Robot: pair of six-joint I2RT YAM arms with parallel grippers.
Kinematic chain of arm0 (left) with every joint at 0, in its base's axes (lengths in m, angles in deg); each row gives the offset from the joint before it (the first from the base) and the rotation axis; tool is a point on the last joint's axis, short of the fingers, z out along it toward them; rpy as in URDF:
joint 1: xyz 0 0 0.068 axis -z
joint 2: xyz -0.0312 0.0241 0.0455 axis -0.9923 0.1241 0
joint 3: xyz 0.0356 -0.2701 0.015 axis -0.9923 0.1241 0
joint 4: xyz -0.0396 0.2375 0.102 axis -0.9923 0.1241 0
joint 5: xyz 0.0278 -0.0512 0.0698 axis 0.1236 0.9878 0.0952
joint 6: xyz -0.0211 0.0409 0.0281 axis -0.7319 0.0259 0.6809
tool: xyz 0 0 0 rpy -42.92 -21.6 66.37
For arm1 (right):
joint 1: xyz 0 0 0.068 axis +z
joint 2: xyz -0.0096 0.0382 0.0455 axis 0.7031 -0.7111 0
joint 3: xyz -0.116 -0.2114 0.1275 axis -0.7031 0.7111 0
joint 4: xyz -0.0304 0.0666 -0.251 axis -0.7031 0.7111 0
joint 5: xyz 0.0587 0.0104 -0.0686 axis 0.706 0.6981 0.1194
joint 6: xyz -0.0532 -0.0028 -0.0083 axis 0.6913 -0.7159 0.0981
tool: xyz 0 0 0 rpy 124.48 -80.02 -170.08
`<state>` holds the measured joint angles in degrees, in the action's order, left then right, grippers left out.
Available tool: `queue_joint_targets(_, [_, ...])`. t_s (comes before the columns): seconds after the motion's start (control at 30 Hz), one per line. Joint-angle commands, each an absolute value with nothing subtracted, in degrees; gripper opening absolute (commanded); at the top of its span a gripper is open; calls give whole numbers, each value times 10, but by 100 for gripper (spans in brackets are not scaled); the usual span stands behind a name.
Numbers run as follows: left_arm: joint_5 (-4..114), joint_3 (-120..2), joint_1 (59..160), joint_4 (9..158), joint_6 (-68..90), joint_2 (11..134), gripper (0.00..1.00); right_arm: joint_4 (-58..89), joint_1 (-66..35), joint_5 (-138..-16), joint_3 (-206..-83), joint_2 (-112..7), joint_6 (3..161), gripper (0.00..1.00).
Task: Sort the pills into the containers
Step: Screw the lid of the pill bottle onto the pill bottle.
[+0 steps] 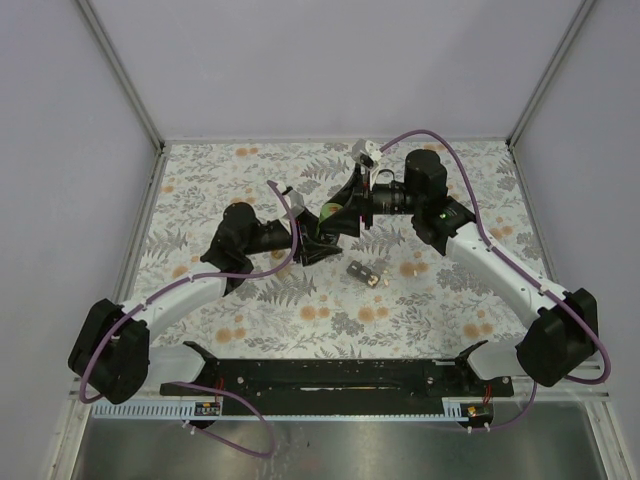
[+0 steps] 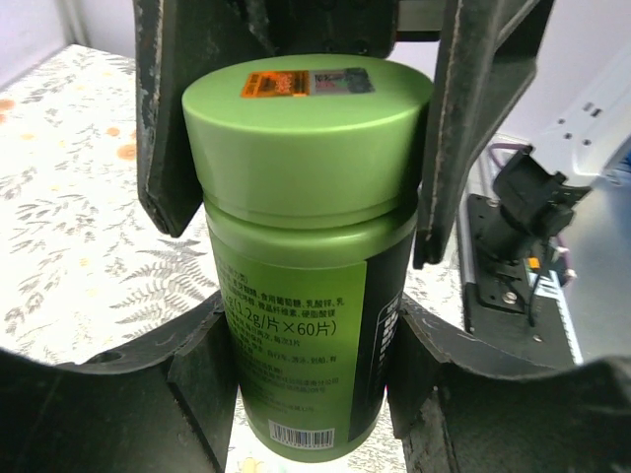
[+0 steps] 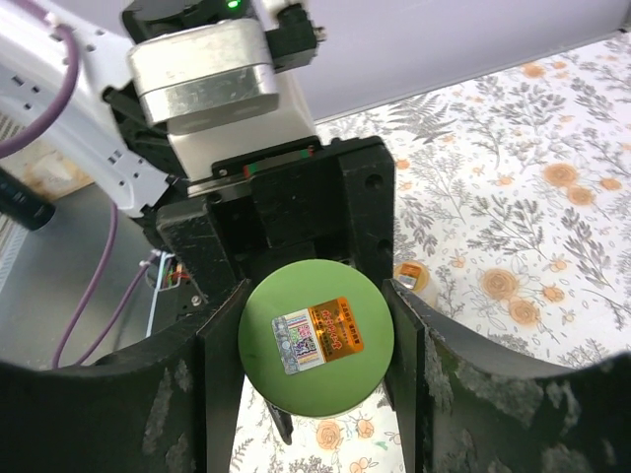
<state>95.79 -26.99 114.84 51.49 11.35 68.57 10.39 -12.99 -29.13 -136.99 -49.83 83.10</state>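
Note:
A green pill bottle (image 2: 296,296) with a printed label is held upright above the table's middle (image 1: 329,212). My left gripper (image 2: 311,345) is shut on its body, with one finger pressed on each side. The bottle's green cap (image 3: 315,335) carries an orange and silver sticker. My right gripper (image 3: 315,340) comes from the right side, and its fingers (image 2: 463,128) press on both sides of that cap. In the top view the two grippers meet at the bottle, left gripper (image 1: 315,235) below right gripper (image 1: 345,210). Any pills in the bottle are hidden.
A small bottle (image 1: 366,272) lies on the floral cloth left of where the grippers meet, and shows past my right finger (image 3: 414,279). The black rail (image 1: 330,375) with the arm bases runs along the near edge. Grey walls enclose the table.

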Motion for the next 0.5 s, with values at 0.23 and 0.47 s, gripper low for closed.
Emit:
queue_joint_targets(0.23, [754,-314,1149,585,209,673,0,100,-123,-419,-1363,-503,745,54])
queue_joint_targets(0.47, [643,-338,1172,630,257,682,0,131,-117,-500,-1369,-513,724,56])
